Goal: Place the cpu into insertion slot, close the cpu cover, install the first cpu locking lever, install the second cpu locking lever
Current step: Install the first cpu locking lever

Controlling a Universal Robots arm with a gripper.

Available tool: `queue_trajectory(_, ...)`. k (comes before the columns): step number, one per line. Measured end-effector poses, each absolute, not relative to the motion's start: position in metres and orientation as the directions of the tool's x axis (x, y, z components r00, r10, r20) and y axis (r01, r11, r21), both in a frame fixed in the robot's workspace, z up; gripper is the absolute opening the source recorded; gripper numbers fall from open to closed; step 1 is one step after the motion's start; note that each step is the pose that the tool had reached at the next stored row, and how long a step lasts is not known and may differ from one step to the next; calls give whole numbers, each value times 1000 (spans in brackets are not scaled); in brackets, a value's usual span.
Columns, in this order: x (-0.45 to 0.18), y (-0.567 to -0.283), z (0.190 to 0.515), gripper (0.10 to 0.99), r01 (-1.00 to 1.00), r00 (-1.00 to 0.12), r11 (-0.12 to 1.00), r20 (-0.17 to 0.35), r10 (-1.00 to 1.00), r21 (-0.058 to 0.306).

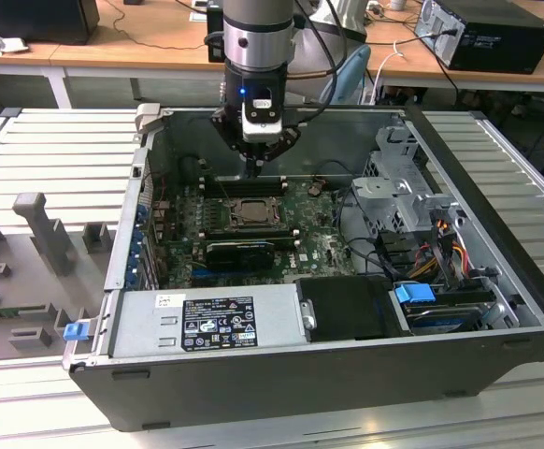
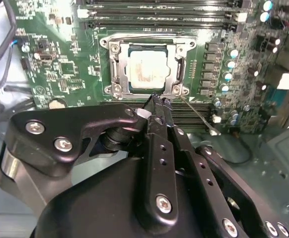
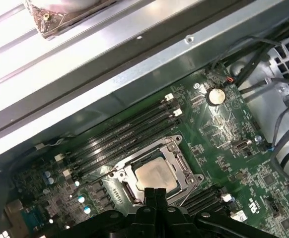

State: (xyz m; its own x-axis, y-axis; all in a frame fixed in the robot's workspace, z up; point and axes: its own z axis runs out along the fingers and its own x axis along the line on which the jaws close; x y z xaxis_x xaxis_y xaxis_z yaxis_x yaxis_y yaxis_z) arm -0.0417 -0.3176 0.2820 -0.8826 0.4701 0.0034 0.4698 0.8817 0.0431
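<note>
With cpu (image 2: 145, 69) and cpu cover (image 2: 115, 69) down, pressed-together fingers (image 2: 159, 106) hover beside the cover's unlatched locking lever (image 2: 199, 115), which likely needs a downward push.

You can read no text here: the black label (image 1: 218, 323) and white sticker (image 1: 164, 300) on the power supply (image 1: 277, 301) carry print too small to make out, as do the cpu (image 2: 148, 69) face and the motherboard (image 3: 219, 144) markings.

cpu (image 2: 143, 69) in insertion slot (image 2: 126, 74)
</note>
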Motion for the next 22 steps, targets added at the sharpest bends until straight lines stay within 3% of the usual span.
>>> queue_trajectory(22,-42,-318,282,106,126,-992,991,2,126,44)
